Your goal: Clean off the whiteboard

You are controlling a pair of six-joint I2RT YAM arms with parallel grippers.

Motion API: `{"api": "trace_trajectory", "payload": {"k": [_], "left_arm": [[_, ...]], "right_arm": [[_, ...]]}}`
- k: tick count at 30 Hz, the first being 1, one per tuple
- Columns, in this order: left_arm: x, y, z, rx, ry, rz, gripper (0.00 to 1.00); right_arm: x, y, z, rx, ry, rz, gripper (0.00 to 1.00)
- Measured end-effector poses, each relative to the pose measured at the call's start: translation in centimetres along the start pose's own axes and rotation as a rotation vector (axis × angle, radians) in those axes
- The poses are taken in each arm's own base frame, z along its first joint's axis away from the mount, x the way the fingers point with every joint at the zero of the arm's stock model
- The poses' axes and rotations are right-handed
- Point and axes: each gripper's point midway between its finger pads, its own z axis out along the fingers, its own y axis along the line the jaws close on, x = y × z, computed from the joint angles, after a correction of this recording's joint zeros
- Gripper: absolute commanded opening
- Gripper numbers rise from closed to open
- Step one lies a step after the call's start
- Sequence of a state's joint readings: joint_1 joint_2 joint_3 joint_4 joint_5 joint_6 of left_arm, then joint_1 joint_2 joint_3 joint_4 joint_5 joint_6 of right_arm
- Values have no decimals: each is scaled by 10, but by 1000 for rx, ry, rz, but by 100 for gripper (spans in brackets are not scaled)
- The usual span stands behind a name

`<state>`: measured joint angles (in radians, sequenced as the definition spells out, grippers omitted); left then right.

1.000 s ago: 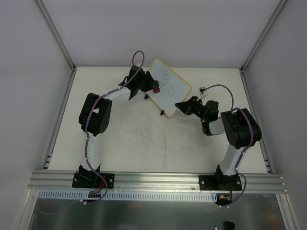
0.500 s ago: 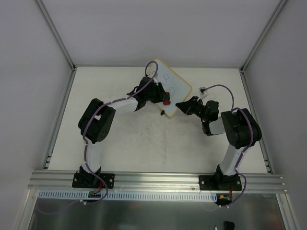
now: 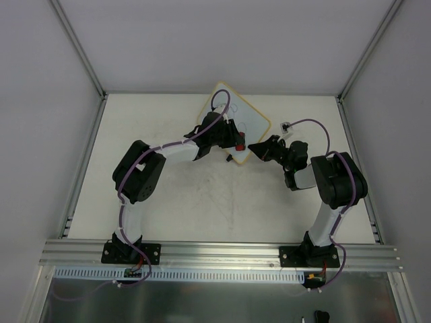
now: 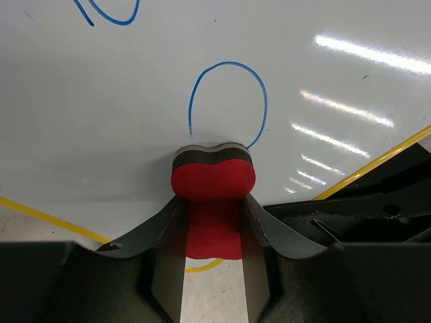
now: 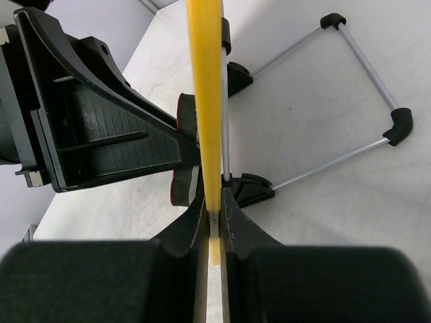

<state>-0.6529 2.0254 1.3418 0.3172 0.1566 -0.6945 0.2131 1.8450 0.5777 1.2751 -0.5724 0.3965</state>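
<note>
Left gripper (image 4: pixel 213 217) clamps a red bow-shaped foam eraser (image 4: pixel 213 182) against the yellow-framed whiteboard (image 4: pixel 121 114) mid-frame under a blue loop (image 4: pixel 227 101), right gripper (image 5: pixel 213 208) pinching its edge to brace it.

Small whiteboard (image 3: pixel 252 122) at far-centre of table (image 3: pixel 168 195), turned diagonal to table's edges, face leaning up and back on a thin wire stand (image 5: pixel 367 67) w/ black feet (image 5: pixel 397 124) resting on table. White surface, rounded corners, thin yellow frame. Blue pen marks left: one loop open at the bottom, plus part of another curve (image 4: pixel 108 13) nearby.
</note>
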Motion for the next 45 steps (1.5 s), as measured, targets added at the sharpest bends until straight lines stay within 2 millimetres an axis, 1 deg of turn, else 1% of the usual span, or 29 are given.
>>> {"api": "trace_trajectory", "payload": {"k": [4,7,9,12,15,18,22,26,29,31,33,36,42,45], "left_arm": [[-2,1,0,-4,0,6,0],[-10,4,-1,-11,0,5,0],[-20,5,1,-10,-7,10,0],[-45,11,4,-14,-42,7,0],[-74,26,5,-29,-89,-2,0],[-100,47,5,-58,-132,-15,0],[-120,78,5,-104,-158,-41,0],[-133,107,3,-146,-173,-68,0],[-142,121,1,-167,-184,-82,0],[-149,128,-1,-176,-193,-85,0],[-156,129,-1,-176,-205,-80,0],[-165,125,-2,-167,-218,-65,0],[-182,109,-2,-118,-235,-18,0],[-181,106,-1,-103,-223,-10,0]], "right_arm": [[0,0,0,0,0,0,0],[-1,1,0,-3,-2,1,0],[-1,1,0,-4,-2,3,0],[0,2,0,-7,0,5,0],[1,4,0,-16,4,7,0],[1,6,1,-21,7,9,0],[2,7,1,-24,8,9,0],[3,7,0,-25,8,9,0],[3,7,0,-25,9,10,0],[3,7,0,-26,9,9,0],[4,7,-1,-27,9,9,0],[4,8,-1,-29,9,8,0],[4,8,-2,-28,10,9,0],[4,8,-2,-28,10,9,0]]}}
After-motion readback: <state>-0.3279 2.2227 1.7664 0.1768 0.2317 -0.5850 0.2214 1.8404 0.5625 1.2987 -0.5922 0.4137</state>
